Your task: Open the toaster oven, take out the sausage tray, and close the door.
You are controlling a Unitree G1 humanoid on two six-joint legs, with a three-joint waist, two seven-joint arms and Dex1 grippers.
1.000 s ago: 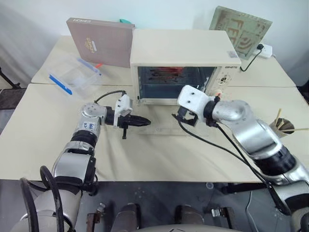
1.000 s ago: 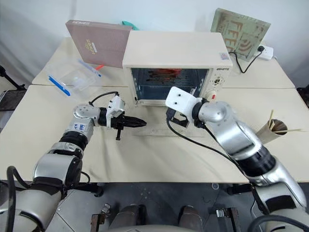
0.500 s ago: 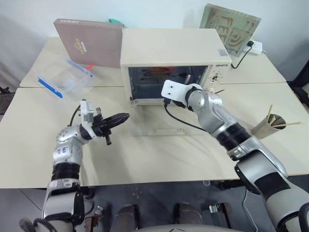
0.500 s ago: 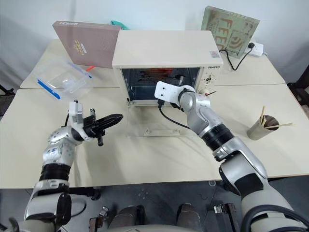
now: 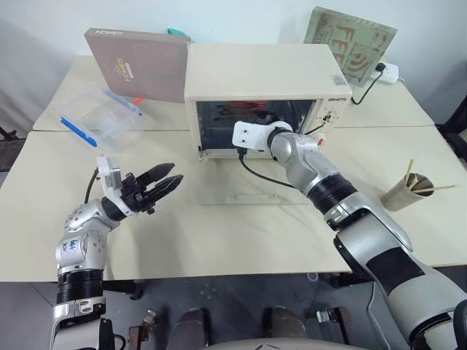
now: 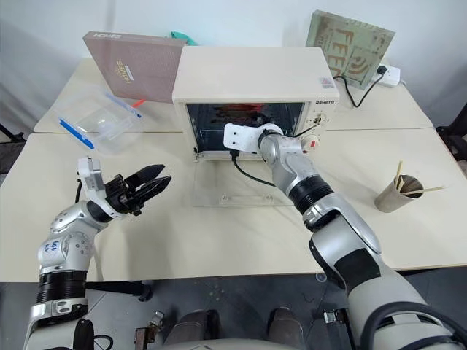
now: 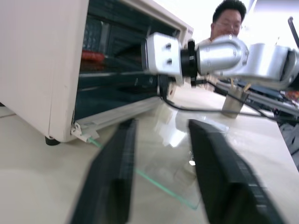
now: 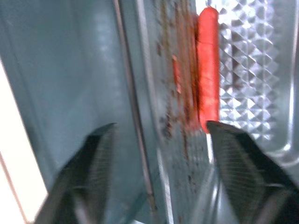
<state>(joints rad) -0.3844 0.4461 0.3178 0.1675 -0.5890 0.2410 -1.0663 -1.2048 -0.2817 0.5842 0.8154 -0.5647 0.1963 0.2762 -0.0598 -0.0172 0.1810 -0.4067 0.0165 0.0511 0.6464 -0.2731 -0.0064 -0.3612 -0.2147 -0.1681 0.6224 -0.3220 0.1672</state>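
Inside the toaster oven [image 5: 263, 80], grease-stained sausage tray [image 8: 187, 116]

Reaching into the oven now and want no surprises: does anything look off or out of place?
Nothing stands out. The door lies flat open on the table, and the sausage tray, grease-stained, sits inside the toaster oven with its sausage, right end effector open before it.
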